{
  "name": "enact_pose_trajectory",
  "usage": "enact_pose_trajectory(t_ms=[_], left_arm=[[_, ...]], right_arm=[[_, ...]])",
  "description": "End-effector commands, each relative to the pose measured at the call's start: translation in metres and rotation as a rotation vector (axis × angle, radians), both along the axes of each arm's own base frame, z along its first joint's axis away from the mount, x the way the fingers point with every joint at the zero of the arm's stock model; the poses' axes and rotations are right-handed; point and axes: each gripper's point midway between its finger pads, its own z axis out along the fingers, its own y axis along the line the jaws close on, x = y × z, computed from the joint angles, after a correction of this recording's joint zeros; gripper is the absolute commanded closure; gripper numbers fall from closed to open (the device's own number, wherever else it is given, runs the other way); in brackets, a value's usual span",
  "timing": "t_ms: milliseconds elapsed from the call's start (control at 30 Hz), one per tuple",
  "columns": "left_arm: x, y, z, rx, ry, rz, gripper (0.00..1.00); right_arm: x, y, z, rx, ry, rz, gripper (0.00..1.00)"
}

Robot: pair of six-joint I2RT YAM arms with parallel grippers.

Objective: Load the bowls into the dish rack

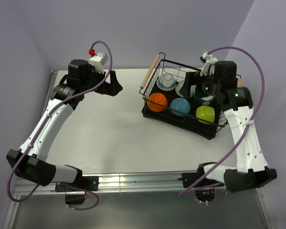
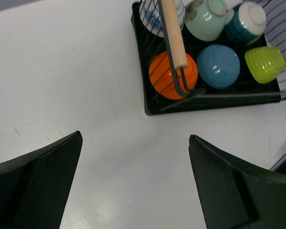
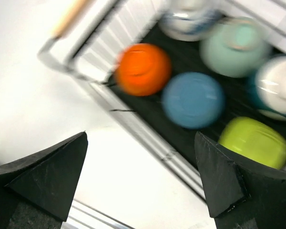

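6 bowls (image 1: pixel 180 107) w/in dish rack (image 1: pixel 150 71)

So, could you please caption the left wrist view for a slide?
Open left gripper above the table; six bowls in the dish rack.

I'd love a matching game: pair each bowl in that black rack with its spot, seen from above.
1 orange bowl
2 blue bowl
3 lime-green bowl
4 blue-and-white patterned bowl

a near row, middle
b far row, beside wooden handle
c near row, right end
d near row, left end

Pairs: 1-d, 2-a, 3-c, 4-b
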Motion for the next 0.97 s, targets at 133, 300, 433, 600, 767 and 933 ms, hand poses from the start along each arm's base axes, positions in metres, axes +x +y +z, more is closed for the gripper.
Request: enact_pose_trajectory(t_ms=[133, 300, 433, 600, 767, 933], left_arm=[[-0.06, 0.009, -0.017, -0.016, 0.044, -0.089, 0.01], [-0.096, 0.026, -0.053, 0.001, 0.106, -0.108, 0.0], [-0.107, 0.041, -0.062, 0.015, 0.113, -0.064, 0.0], [-0.114, 0.051, -0.061, 0.019, 0.077, -0.038, 0.0], [-0.111, 0.054, -0.049, 0.003, 0.052, -0.022, 0.01], [-0.108, 0.054, -0.045, -0.002, 0.055, -0.022, 0.01]], right_arm=[[-0.065, 0.086, -0.018, 0.166, -0.032, 0.404, 0.0], [-0.086, 0.088, -0.035, 0.16, -0.027, 0.447, 0.0], [-0.099, 0.078, -0.044, 0.105, -0.066, 0.442, 0.0], [-0.108, 0.066, -0.064, 0.076, -0.071, 0.408, 0.0], [-0.112, 0.062, -0.062, 0.098, -0.068, 0.399, 0.0], [-0.115, 0.063, -0.057, 0.113, -0.077, 0.41, 0.0]])
